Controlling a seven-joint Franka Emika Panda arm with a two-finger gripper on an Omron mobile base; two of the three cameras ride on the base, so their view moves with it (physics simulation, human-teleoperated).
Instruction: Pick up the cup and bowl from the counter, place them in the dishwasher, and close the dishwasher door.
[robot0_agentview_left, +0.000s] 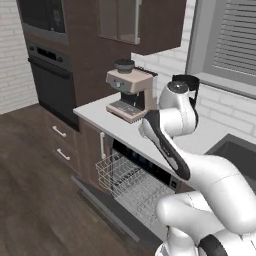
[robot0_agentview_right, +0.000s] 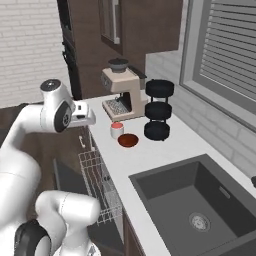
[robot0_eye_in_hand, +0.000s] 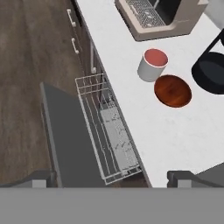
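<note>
The white cup (robot0_eye_in_hand: 153, 64) with its red inside stands upright on the white counter (robot0_eye_in_hand: 175, 140), just in front of the coffee machine. The dark red-brown bowl (robot0_eye_in_hand: 173, 90) lies right beside it; the two are close, possibly touching. From the right base view, the cup (robot0_agentview_right: 116, 130) and bowl (robot0_agentview_right: 128, 140) sit near the counter's front edge. My gripper (robot0_eye_in_hand: 114, 178) hovers high above the counter edge, open and empty, well short of the cup. Below, the dishwasher (robot0_agentview_left: 150, 165) is open: its door (robot0_eye_in_hand: 65, 135) lies flat and the white wire rack (robot0_eye_in_hand: 107, 131) is pulled out.
A beige coffee machine (robot0_agentview_right: 120, 92) and a black tiered stand (robot0_agentview_right: 159, 110) crowd the counter behind the cup and bowl. The dark sink (robot0_agentview_right: 200, 205) lies to the right. A black wall oven (robot0_agentview_left: 50, 75) and brown drawers (robot0_agentview_left: 62, 145) stand left of the dishwasher.
</note>
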